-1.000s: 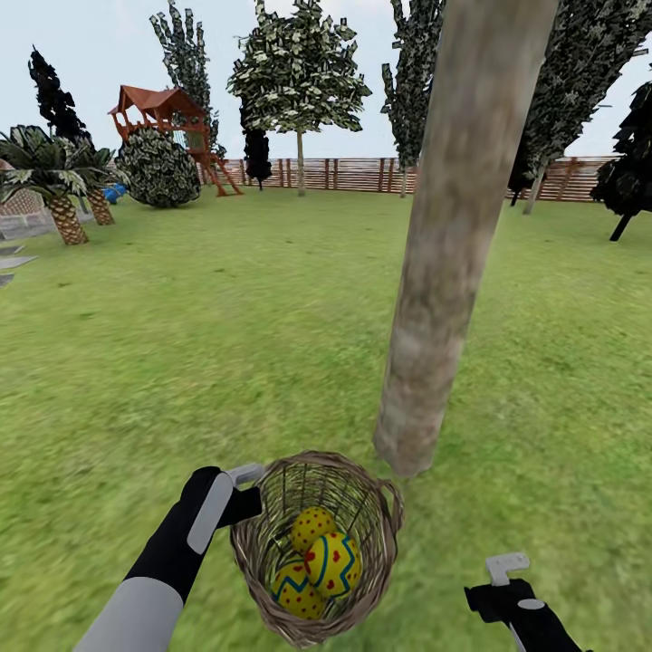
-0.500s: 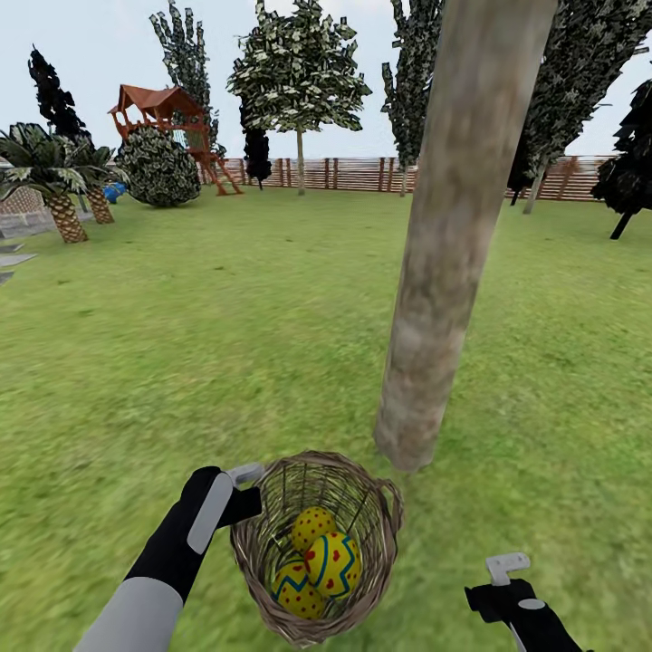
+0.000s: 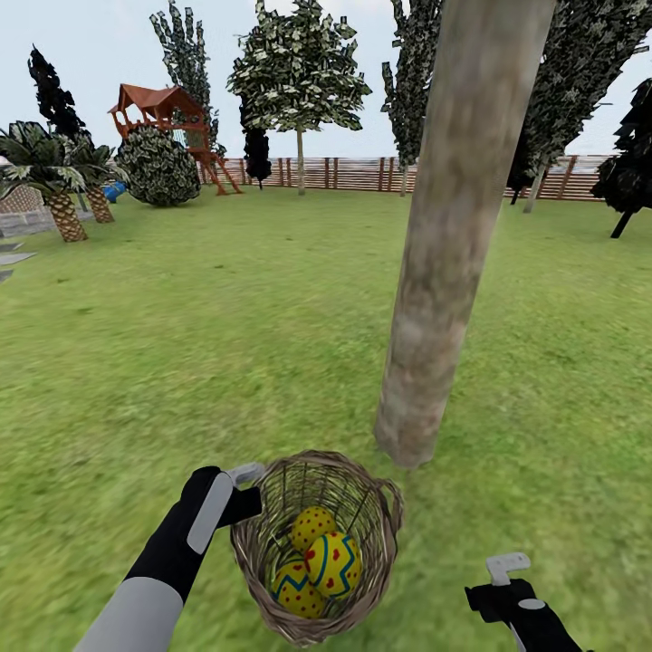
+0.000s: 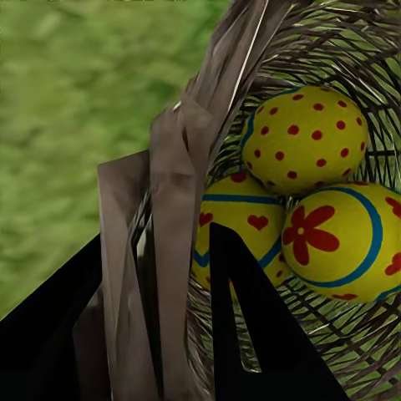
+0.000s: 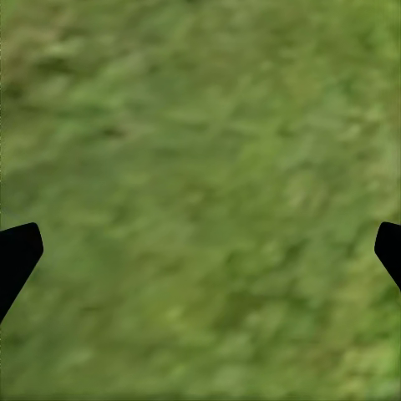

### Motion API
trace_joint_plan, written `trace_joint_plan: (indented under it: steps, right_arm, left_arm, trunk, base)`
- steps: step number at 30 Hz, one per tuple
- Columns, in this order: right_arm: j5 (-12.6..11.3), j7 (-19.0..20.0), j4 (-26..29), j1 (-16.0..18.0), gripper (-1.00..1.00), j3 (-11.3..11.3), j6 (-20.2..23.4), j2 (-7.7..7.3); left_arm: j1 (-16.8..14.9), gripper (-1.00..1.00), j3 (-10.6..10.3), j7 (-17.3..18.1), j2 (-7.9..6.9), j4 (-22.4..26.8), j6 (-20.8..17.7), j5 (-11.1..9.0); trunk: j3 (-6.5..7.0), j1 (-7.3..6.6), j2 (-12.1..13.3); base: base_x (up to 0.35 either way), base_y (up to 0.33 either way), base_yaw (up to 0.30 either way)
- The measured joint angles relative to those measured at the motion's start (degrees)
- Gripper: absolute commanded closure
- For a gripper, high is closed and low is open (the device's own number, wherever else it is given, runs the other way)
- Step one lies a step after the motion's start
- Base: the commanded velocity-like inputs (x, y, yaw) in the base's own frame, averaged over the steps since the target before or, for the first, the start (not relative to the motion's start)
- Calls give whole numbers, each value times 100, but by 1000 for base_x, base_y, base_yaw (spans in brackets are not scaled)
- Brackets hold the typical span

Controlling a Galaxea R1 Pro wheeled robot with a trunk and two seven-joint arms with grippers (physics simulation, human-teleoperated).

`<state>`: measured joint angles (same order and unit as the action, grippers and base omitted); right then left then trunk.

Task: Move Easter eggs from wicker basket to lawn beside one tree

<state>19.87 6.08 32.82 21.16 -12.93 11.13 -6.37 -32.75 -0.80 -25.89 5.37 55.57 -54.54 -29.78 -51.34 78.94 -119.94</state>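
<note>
The wicker basket (image 3: 384, 540) is beside the foot of the thick pale tree (image 3: 444, 272), on or just above the lawn (image 3: 226, 317). My left gripper (image 3: 246, 489) is shut on its rim (image 4: 180, 167), one finger inside the weave and one outside. Three yellow Easter eggs lie inside: one with red dots (image 3: 312, 527) (image 4: 305, 138), one with a red flower (image 3: 333, 561) (image 4: 351, 242), one with hearts and a blue zigzag (image 3: 294, 589) (image 4: 238, 225). My right gripper (image 3: 507, 570) (image 5: 200, 251) hangs open over bare grass to the basket's right, holding nothing.
Short palms (image 3: 63, 195) and grey paving (image 3: 14, 258) lie at the far left. A wooden play tower (image 3: 167, 113), a round bush (image 3: 158, 167), thin-trunked trees (image 3: 299, 81) and the slatted fence (image 3: 362, 174) stand far back. Open grass stretches left of the trunk.
The whole picture has shifted very slightly, so the trunk's foot sits a touch higher. Both grippers, the basket and the eggs keep their places.
</note>
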Motion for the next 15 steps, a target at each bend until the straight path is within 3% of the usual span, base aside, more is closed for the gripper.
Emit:
trace_joint_plan:
  steps: [4,15]
  right_arm:
    - [0,0,0,0,-100,0,0,-1]
    - [-1,0,0,-1,-100,0,3,-1]
  left_arm:
    - [1,100,-9,0,8,-27,-5,-2]
    - [0,100,-4,0,9,-26,-4,11]
  trunk:
    - [0,-1,0]
    - [0,-4,0]
  base:
    - [87,23,0]
    - [335,52,0]
